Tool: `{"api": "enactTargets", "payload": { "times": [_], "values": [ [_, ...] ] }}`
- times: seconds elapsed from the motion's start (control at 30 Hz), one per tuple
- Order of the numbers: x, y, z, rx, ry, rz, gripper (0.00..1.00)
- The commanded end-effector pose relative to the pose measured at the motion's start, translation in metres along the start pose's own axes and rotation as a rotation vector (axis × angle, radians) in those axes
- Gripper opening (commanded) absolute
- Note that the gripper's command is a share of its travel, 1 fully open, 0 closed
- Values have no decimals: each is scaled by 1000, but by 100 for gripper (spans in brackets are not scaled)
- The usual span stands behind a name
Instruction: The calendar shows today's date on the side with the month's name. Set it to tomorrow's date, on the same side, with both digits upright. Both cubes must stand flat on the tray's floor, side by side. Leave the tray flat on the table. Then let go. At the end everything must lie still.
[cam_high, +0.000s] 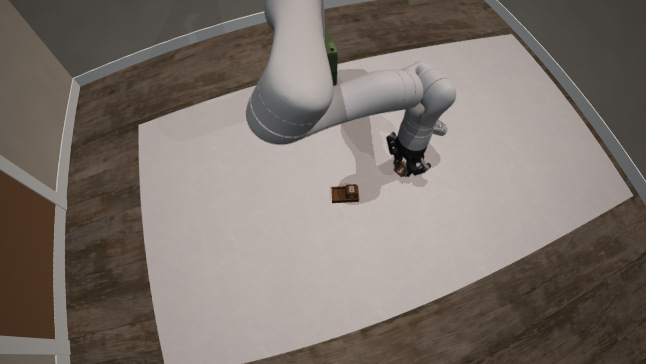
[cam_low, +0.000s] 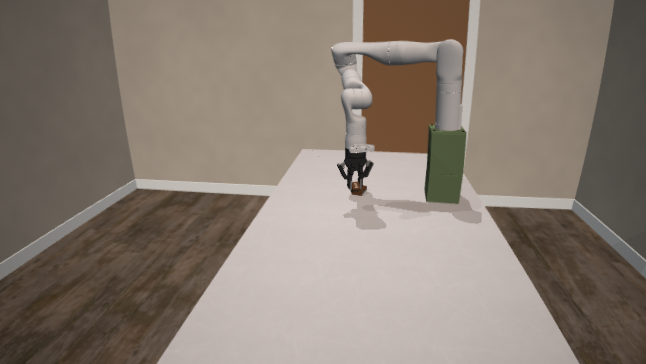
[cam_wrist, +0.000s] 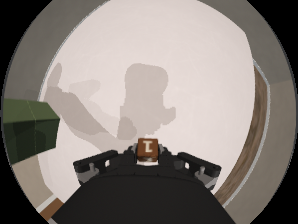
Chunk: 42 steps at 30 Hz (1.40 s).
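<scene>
A small brown wooden tray (cam_high: 338, 194) lies flat on the white table top (cam_high: 250, 260) (cam_low: 350, 290). One brown cube (cam_high: 352, 189) stands in the tray's right half, with a brown face marked 8 turned up; the left half is empty. My gripper (cam_high: 404, 170) (cam_low: 357, 186) (cam_wrist: 147, 149) points down to the right of the tray and is shut on the second brown cube (cam_high: 399, 170) (cam_low: 358, 190) (cam_wrist: 147, 148), held just above the table. In the wrist view that cube shows a brown face with a pale digit 1. I cannot make out the tray in the exterior view.
The green pedestal (cam_high: 330, 55) (cam_low: 445, 165) (cam_wrist: 23, 125) carrying the arm stands at the table's back edge. Dark wood floor (cam_high: 100, 150) (cam_low: 100, 280) surrounds the table. A brown door (cam_low: 415, 100) is in the far wall.
</scene>
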<state>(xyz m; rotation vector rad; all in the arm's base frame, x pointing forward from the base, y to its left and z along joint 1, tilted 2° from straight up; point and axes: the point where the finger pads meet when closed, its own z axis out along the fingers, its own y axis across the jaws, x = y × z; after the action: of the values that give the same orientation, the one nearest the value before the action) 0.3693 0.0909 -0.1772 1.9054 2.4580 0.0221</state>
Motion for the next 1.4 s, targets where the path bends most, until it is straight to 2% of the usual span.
{"api": "enactTargets", "payload": {
  "times": [0.0, 0.3, 0.5, 0.57, 0.63, 0.93, 1.37],
  "values": [
    [-5, 1, -1, -3, -1, 11, 26],
    [-5, -1, 0, 6, 32, 9, 26],
    [-6, -3, 2, 16, 107, 7, 26],
    [-6, -3, 2, 16, 107, 7, 26],
    [-6, -3, 2, 17, 137, 7, 26],
    [-8, 0, 0, 1, 244, 10, 26],
    [-8, 1, -1, -3, 263, 10, 26]
  ]
}}
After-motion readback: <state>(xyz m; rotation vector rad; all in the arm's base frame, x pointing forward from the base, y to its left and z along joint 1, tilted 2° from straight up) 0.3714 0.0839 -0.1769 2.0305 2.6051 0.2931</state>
